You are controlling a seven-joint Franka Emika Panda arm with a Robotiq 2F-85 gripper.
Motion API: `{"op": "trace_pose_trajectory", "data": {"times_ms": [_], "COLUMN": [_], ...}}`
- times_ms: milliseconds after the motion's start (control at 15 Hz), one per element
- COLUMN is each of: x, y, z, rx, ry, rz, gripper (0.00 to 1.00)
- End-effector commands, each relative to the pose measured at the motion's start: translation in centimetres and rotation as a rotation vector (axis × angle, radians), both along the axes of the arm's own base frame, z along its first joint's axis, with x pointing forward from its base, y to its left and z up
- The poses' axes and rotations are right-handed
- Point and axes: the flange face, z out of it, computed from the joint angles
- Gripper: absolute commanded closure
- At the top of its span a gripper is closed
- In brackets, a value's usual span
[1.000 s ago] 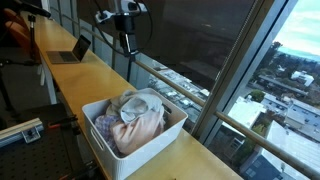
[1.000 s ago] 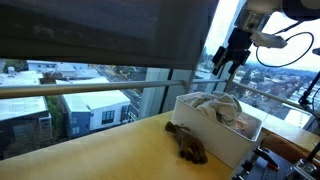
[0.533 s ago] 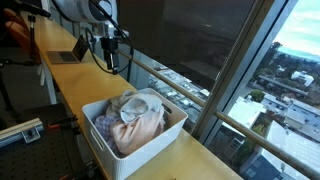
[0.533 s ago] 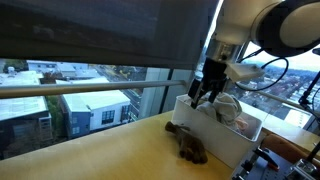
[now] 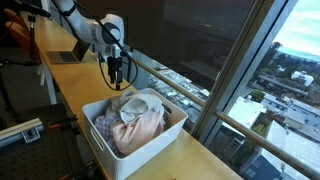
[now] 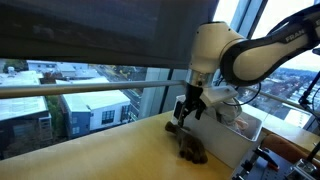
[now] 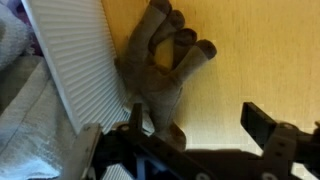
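The gripper (image 6: 183, 115) hangs low over the wooden counter (image 6: 95, 157) with its jaws spread wide and nothing between them; in the wrist view its fingers (image 7: 262, 124) stand well apart at the bottom edge. Just below it lies a dark brown-grey stuffed toy animal, flat on the counter with its legs splayed, one side touching the ribbed wall of a white plastic basket (image 7: 78, 62). In an exterior view the toy (image 6: 189, 146) sits against the near end of the basket (image 6: 226, 142). The basket (image 5: 152, 148) is piled with crumpled clothes (image 5: 136, 120), and a laptop (image 5: 70, 52) stands open farther along the counter
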Motion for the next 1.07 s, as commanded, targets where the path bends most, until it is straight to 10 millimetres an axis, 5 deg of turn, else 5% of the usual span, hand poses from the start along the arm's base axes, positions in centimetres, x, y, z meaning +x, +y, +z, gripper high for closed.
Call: {"op": "trace_pose_trajectory", "data": {"times_ms": [0, 333, 667, 800, 1000], "x": [2.0, 2.9, 2.9, 2.6, 2.5], "y": [-1.1, -1.8, -1.3, -1.6, -1.9], "z": [-4.0, -9.7, -13.1, -13.8, -13.0], "rx": [-0.031, -0.067, -0.085, -0.082, -0.062], "ry": [0.026, 0.087, 0.120, 0.132, 0.136], "rz": [0.012, 0.011, 0.031, 0.032, 0.029], "gripper": [0.00, 0.00, 0.00, 0.28, 0.50]}}
